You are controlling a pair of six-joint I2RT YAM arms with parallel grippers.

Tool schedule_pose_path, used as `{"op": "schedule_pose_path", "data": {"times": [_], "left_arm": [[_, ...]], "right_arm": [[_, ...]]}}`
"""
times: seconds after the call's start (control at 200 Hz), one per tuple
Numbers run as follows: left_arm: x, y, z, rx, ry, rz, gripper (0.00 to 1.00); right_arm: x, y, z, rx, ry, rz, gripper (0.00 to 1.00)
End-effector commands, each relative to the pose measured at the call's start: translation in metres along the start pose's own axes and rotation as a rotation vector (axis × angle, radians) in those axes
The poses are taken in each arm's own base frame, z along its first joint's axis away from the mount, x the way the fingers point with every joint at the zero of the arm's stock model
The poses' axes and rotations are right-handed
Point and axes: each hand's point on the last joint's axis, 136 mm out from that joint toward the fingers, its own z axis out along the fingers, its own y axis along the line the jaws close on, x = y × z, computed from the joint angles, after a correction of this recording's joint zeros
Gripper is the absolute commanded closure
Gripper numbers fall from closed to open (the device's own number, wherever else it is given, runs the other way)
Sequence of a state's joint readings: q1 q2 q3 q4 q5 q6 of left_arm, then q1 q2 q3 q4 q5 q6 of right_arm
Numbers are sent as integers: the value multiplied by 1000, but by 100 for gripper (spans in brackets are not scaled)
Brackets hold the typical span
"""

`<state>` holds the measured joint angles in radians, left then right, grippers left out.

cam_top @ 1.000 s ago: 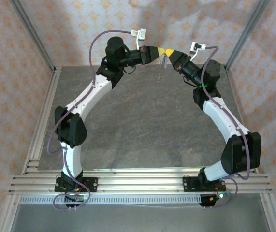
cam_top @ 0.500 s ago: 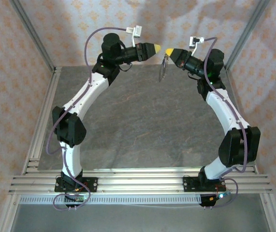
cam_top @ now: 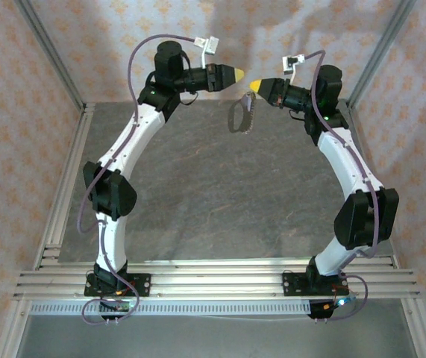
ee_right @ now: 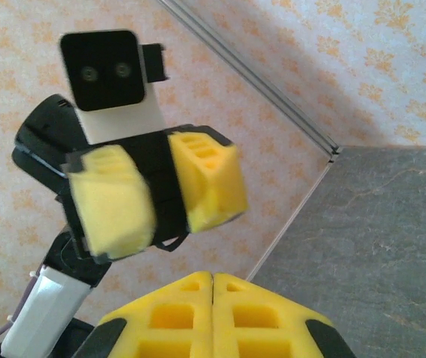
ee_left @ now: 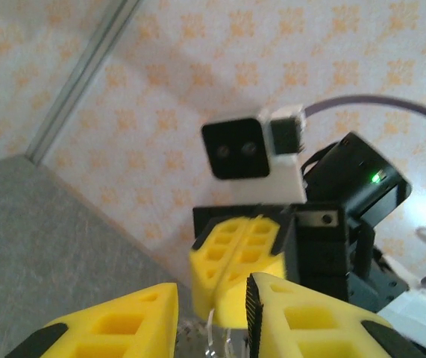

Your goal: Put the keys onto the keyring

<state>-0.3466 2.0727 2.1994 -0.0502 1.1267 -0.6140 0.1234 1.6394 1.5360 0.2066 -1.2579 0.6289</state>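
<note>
Pinching the keyring [cam_top: 248, 115], the right gripper [cam_top: 254, 86] lets it hang just below. The left gripper [cam_top: 240, 74], slightly spread, holds nothing.

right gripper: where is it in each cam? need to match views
Top external: right gripper upper centre-right, keyring hanging from it.
Left wrist: right gripper mid-frame, shut, facing the lens.
Right wrist: right gripper at bottom edge, shut.
Shared landmark: orange-patterned wall.
</note>
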Motion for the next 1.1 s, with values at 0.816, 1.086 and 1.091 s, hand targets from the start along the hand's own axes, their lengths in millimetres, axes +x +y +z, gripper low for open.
{"op": "schedule_pose_path", "data": {"times": [0.816,1.086,1.091], "left_arm": [[28,-2,17,45,113,23,70],[28,-10,18,79,123,25,76],[28,-10,18,81,123,25,76]], "right_arm": [[-4,8,-3,-30,8,-60,100],[-6,5,-3,-22,-2,-57,100],[-6,5,-3,-22,-2,-57,100]]}}
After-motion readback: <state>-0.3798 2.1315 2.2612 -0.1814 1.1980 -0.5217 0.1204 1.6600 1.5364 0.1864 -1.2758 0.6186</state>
